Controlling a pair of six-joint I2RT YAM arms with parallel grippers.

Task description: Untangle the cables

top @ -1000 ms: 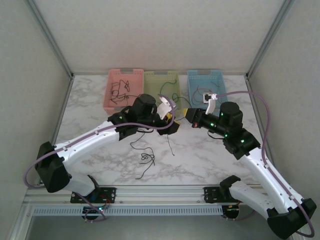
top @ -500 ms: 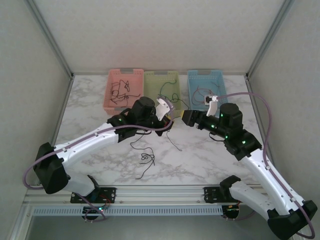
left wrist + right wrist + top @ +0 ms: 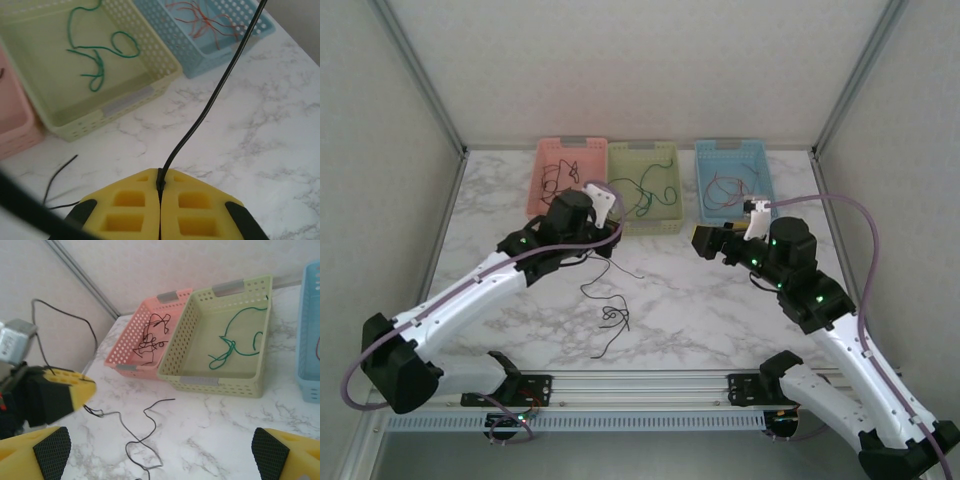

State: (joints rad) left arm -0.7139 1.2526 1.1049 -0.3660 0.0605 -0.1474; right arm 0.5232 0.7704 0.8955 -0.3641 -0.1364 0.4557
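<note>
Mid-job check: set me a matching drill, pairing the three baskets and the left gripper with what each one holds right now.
Column 1:
1. pink basket
2. green basket
3. blue basket
4. left gripper

Column 2:
A. red-orange cables
B. one black cable, pinched between shut fingers
C. green cable
D. several black cables

Pairs: 1-D, 2-C, 3-A, 4-B

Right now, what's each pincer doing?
Left pincer: shut on a black cable.
Right pincer: open, holding nothing.
</note>
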